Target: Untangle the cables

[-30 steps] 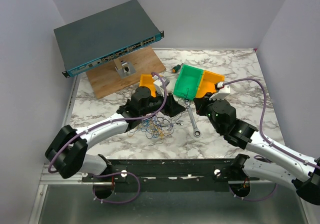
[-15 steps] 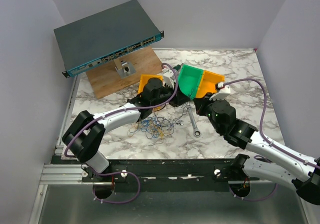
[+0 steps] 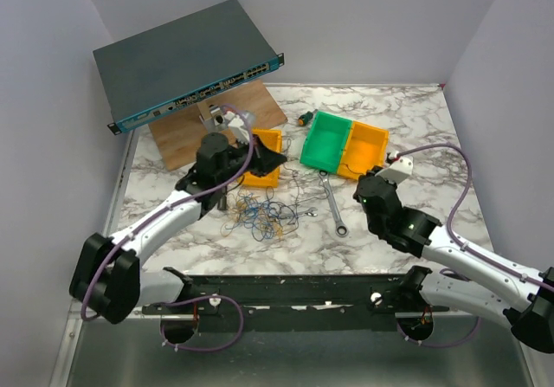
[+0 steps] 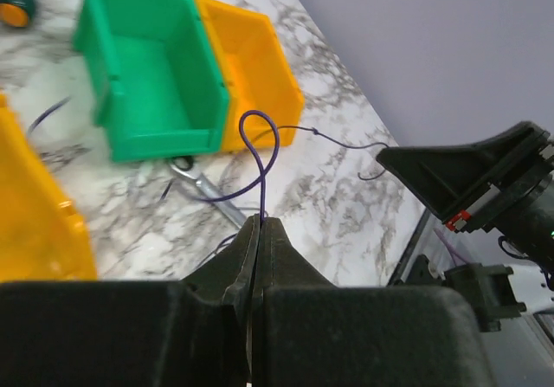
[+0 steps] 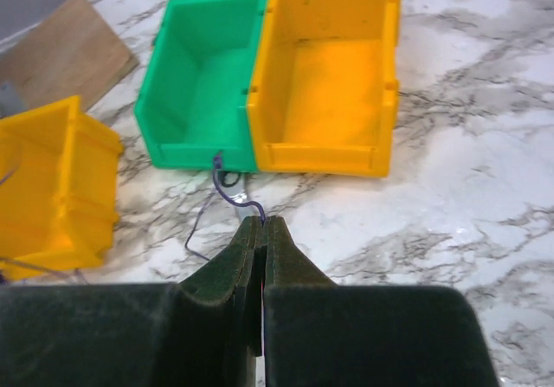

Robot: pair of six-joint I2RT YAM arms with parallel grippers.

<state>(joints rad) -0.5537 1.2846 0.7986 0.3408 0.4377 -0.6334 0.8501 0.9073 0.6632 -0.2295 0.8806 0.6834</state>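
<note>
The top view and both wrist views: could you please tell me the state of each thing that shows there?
Cables, mostly a tangled heap, some strands drawn out.
Left gripper, shut on a looped strand of the cables.
Right gripper, shut on a strand of the cables.
Green bin, upright, empty.
Orange bin beside it, upright, empty.
Other orange bin, upright, contents unclear.
Wrench, lying flat, not held.
</note>
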